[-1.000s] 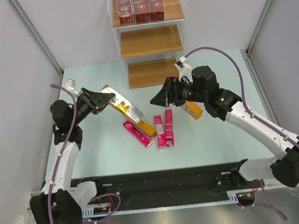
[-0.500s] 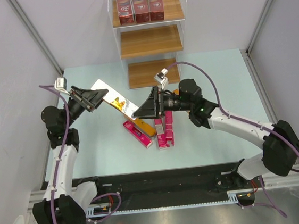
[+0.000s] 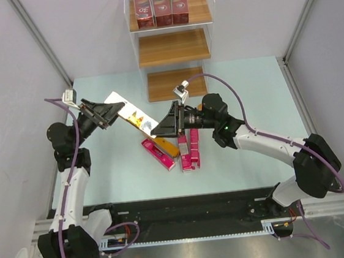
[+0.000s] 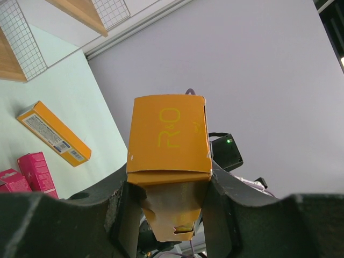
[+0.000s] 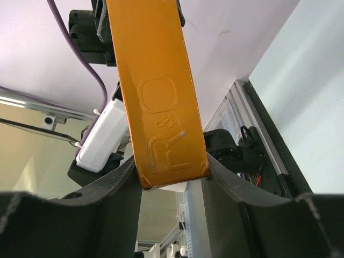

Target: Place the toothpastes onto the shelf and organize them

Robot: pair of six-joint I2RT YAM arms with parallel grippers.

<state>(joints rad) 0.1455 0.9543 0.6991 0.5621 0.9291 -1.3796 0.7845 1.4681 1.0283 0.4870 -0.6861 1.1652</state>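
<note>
One orange-yellow carton point(image 3: 135, 118) hangs tilted above the table, held at both ends. My left gripper point(image 3: 106, 113) is shut on its upper left end; that end, with a loose flap, fills the left wrist view point(image 4: 167, 142) between the jaws of the left gripper point(image 4: 169, 183). My right gripper point(image 3: 162, 127) is closed round its lower right end, whose "R&O" face shows in the right wrist view point(image 5: 161, 107) with the fingers point(image 5: 121, 199) touching its edges. Three dark red "3D" cartons point(image 3: 160, 6) stand on the top tier of the shelf point(image 3: 173, 56).
On the table below lie three pink cartons point(image 3: 157, 154), point(image 3: 184, 152), point(image 3: 194, 144) and an orange-yellow one point(image 3: 168, 147). Another orange-yellow carton point(image 4: 54, 134) lies further right, mostly behind my right arm in the top view. Grey walls close in both sides.
My right gripper swung left from the table's middle right to the free end of the raised carton. My left gripper drew the carton up and to the left, then held still.
</note>
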